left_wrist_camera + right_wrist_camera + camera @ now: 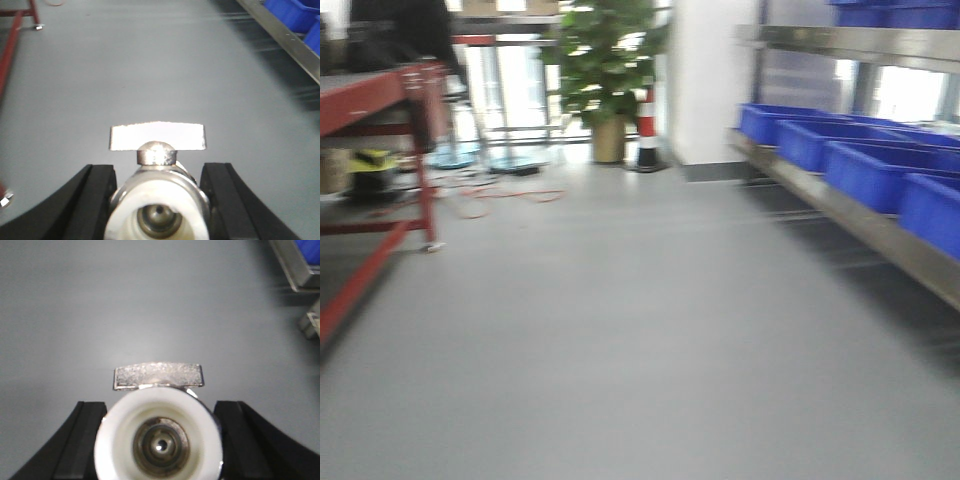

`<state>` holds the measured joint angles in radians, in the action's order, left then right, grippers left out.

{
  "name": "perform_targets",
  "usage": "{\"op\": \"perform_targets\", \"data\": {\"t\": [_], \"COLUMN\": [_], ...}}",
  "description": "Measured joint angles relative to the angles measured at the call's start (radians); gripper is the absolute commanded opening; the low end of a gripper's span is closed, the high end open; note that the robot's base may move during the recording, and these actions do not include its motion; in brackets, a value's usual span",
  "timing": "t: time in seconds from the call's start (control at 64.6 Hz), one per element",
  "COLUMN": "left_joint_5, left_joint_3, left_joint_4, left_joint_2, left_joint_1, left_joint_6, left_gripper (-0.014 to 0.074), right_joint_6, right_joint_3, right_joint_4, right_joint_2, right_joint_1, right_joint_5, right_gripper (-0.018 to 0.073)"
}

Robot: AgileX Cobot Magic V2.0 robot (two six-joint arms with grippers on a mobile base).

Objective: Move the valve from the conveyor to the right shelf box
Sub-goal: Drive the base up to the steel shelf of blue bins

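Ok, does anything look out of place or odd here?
Nothing spilled or damaged. The left gripper holds a valve squarely, and the right gripper holds a second valve likewise. Only an orange cable lies loose on the floor beside the red rack, at left. The front view is blurred.

Shiny metal valve (158, 376) w/ white plastic end; matt grey floor (620, 330).

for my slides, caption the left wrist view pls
Metal valve clamped in the black fingers of the left gripper over grey floor, blue shelf boxes at upper right
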<state>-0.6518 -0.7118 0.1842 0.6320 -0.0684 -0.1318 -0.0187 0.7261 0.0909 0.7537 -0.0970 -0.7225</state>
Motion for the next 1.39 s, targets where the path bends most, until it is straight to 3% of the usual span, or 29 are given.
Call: {"op": "perform_targets", "data": {"t": [1.393], "left_joint_5": [0.000], "left_joint_3": [0.000], "left_joint_4": [0.000], "left_joint_2": [0.000], "left_joint_1": [0.000], "left_joint_6": [0.000], "left_gripper": [-0.0111], "right_joint_6": [0.000], "right_joint_3": [0.000], "right_joint_4": [0.000], "right_joint_2": [0.000], "right_joint_1": [0.000], "right_joint_5": [0.000], "right_gripper": [-0.0167]}}
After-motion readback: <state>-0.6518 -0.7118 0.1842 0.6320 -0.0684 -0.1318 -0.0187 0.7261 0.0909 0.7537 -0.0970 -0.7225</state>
